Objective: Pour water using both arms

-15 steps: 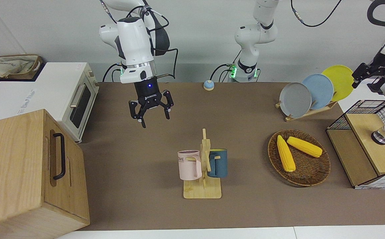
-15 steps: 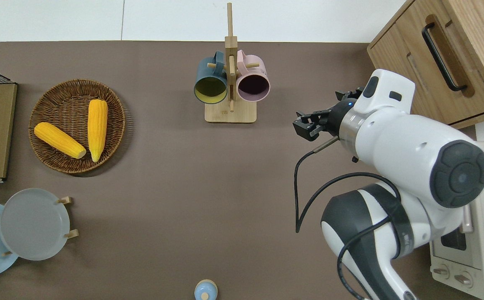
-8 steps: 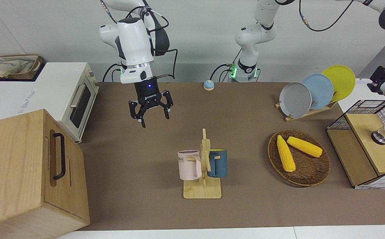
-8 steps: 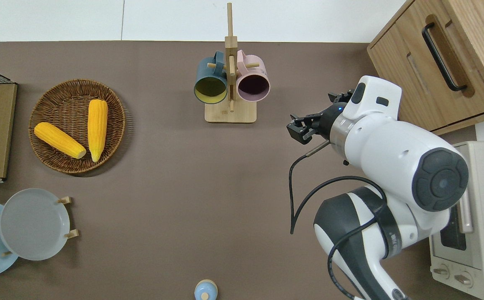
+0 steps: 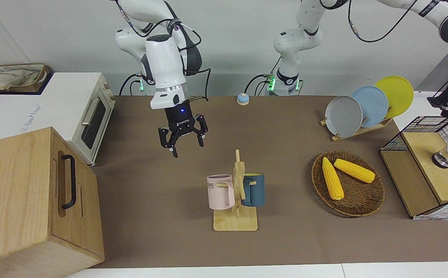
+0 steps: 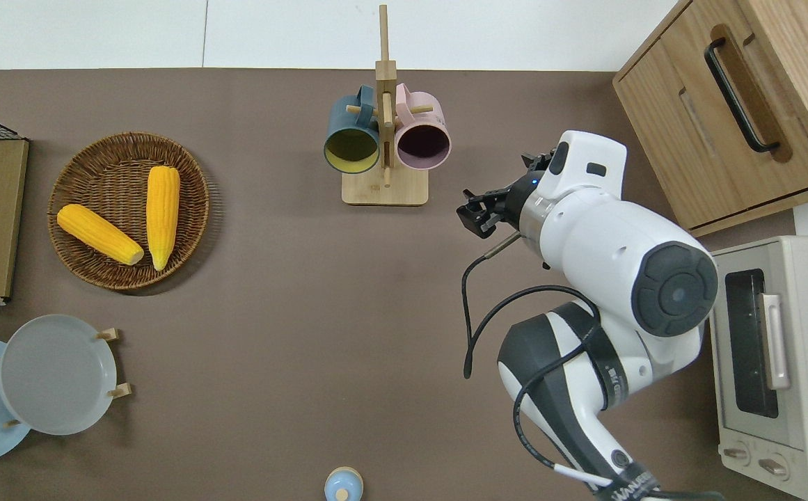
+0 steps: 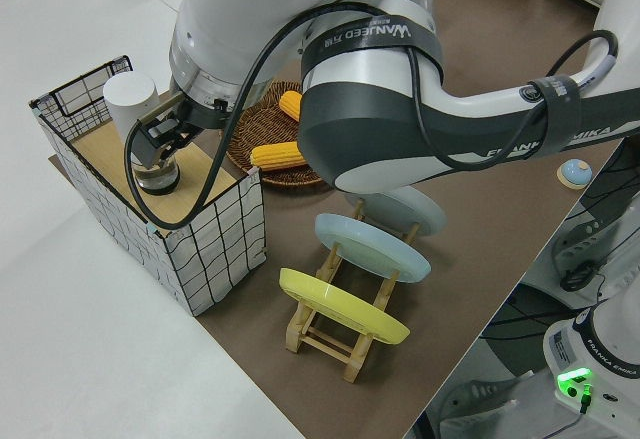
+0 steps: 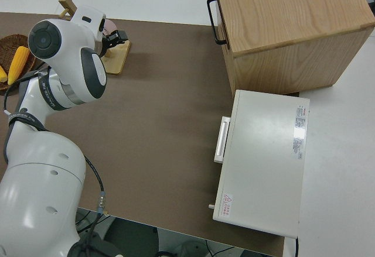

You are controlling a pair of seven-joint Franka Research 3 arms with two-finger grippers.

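A pink mug (image 5: 220,192) and a dark blue mug (image 5: 254,189) hang on a wooden rack (image 5: 235,222) in the middle of the table. My right gripper (image 5: 187,149) hangs open and empty over the brown table, beside the rack toward the right arm's end; the overhead view shows the right gripper (image 6: 494,203) close to the pink mug (image 6: 422,137). A white cylindrical vessel (image 7: 130,101) with a metal end stands in the wire basket (image 7: 215,249). My left gripper (image 7: 165,131) is near that vessel.
A wooden cabinet (image 5: 34,193) and a toaster oven (image 5: 88,116) stand at the right arm's end. A wicker tray (image 5: 362,206) with two corn cobs, a rack of plates (image 5: 362,106) and a small blue bell (image 5: 242,99) are also on the table.
My right gripper has moved toward the mug rack and sunk a little, still open. The left arm has swung out past the wire basket's end of the table.
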